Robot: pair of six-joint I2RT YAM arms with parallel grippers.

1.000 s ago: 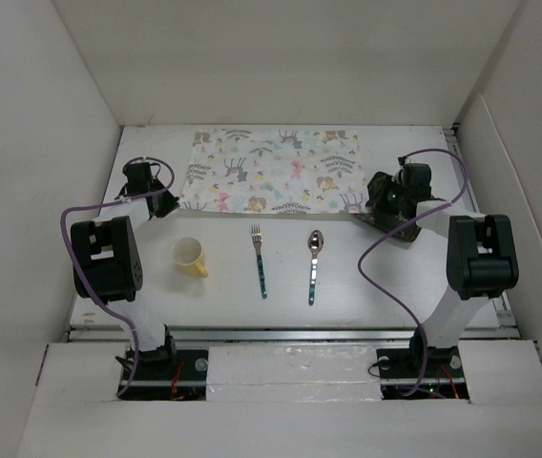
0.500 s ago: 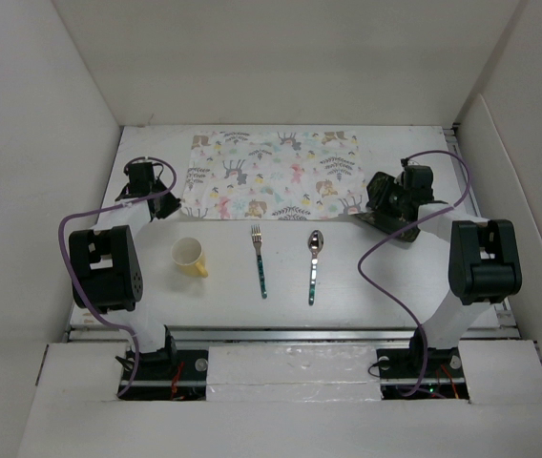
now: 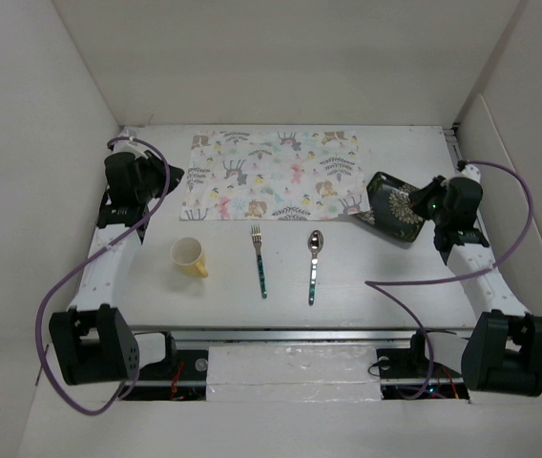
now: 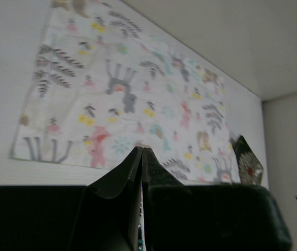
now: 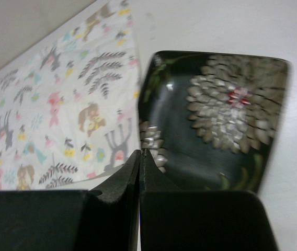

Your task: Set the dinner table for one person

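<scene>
Entry: black flowered plate [image 3: 395, 203] at the right end of the placemat [image 3: 273, 176], on the white worktop [image 3: 366, 286] that spanned the enclosure floor under everything; right arm [image 3: 471, 262] the nearer.
Detail: plate lay straight ahead of the right jaws, inboard of them, set cornerwise, square, with no long axis; its inner edge met the placemat's near right corner, touching or overlapping could not be told; right jaws were pressed together, empty, tips high and aimed at the plate's near rim; right arm reached out along the right edge; left jaws were also pressed together, empty, just beside the placemat's left edge; left arm [image 3: 109, 267] reached out likewise; cup [image 3: 190, 256], fork [image 3: 260, 258] and spoon [image 3: 314, 262] lay nearer the bases; judged: jaws must spread before taking the plate's rim.
</scene>
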